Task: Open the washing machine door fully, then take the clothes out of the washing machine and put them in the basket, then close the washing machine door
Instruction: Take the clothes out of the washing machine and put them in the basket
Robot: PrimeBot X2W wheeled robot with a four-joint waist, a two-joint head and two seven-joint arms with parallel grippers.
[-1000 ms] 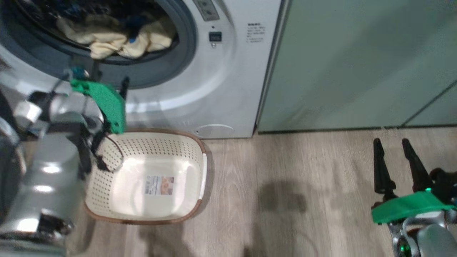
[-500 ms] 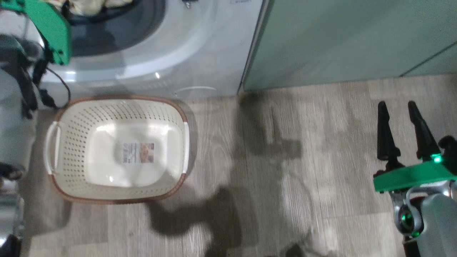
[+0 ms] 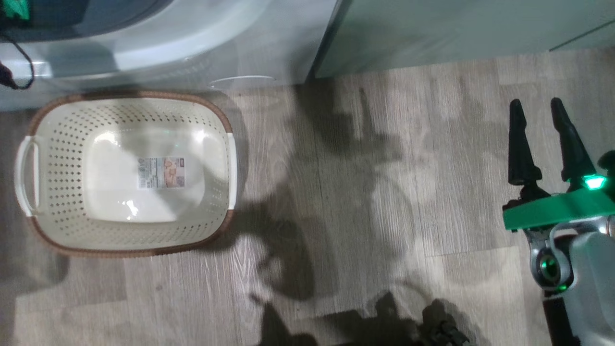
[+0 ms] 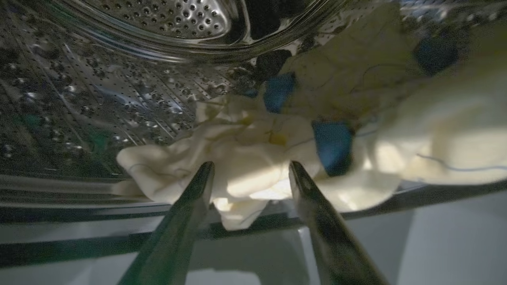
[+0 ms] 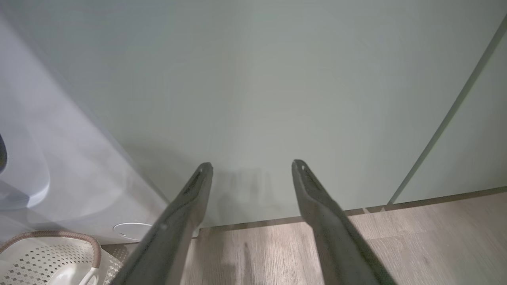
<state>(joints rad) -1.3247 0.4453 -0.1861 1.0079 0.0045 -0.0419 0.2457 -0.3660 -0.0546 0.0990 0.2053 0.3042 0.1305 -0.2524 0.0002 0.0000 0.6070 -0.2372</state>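
Observation:
My left gripper is open at the mouth of the washing machine's steel drum. Its fingertips stand on either side of a fold of the pale-yellow clothes, which lie heaped on the drum's front lip with blue fabric among them. The cream basket stands empty on the floor in front of the white washing machine. My right gripper hangs open over the floor at the far right, holding nothing. The washing machine door is out of view.
Sage-green cabinet doors stand right of the machine, straight ahead of my right gripper. Wood-look floor spreads between the basket and the right arm. A dark cable hangs at the machine's front.
The head camera has tilted down, so the drum opening has left the top of the picture and the whole basket shows. My left arm has reached down towards the drum.

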